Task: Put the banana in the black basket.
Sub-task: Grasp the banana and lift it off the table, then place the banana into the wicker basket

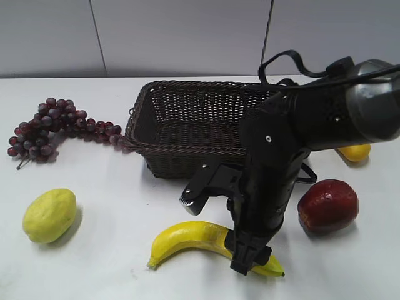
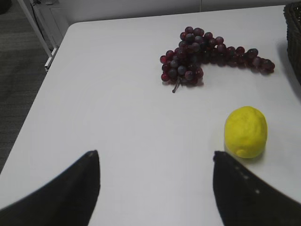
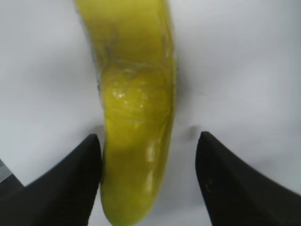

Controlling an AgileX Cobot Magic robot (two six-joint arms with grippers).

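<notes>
Ext. view: we see right gripper [image 1: 251, 259] down over banana [image 1: 187, 237], on table in front of black basket [image 1: 187, 122].
L wrist: left gripper [image 2: 155, 181] wide, nothing btwn fingers.
R wrist: jaws spread, banana btwn them, left finger [image 3: 70, 183] touching peel.

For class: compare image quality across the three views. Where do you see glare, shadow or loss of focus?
Exterior view: even, soft light; the round pale yellow-green fruit casts a faint shadow, all sharp. Left wrist view: the dark red grape bunch is crisp, the left gripper fingers slightly soft. Right wrist view: the long bright-yellow banana is close and blurred, with small glossy highlights between the right gripper fingers.
</notes>
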